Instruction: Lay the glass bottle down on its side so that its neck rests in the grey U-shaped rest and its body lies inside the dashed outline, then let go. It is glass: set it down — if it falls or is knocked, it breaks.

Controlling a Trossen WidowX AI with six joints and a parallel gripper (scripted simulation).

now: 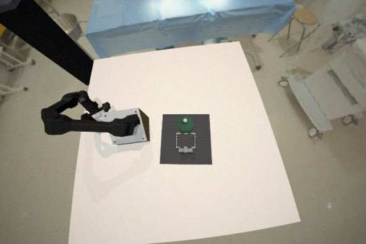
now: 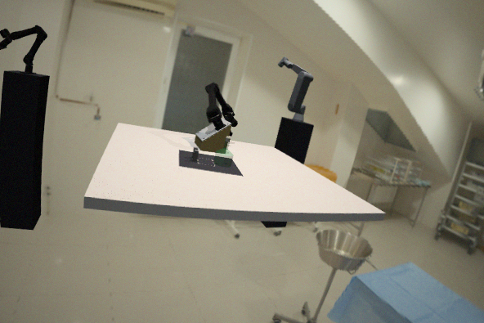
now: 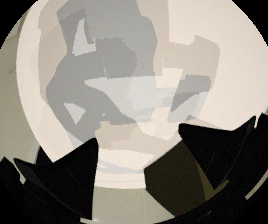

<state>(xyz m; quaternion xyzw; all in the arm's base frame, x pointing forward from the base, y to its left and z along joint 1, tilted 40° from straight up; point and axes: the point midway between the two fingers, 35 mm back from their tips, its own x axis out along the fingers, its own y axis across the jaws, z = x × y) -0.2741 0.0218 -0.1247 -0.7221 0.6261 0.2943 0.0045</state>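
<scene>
"Green glass bottle (image 1: 185,125) (image 2: 223,158)?"
"Upright on the dark square mat (image 1: 168,155) (image 2: 188,160), just outside the dashed outline (image 1: 176,140), inside mat edges."
"Black gripper (image 3: 139,136)?"
"Fingers spread, released, well apart from bottle."

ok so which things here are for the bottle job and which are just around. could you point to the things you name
For the job:
- green glass bottle (image 1: 185,126) (image 2: 223,159)
- grey U-shaped rest (image 1: 185,150) (image 2: 195,154)
- dashed outline (image 1: 176,140)
- gripper (image 3: 139,136)

Just around:
- blue-draped table (image 1: 191,13) (image 2: 405,295)
- steel basin (image 2: 344,252)
- wooden-topped stool (image 1: 305,16)
</scene>
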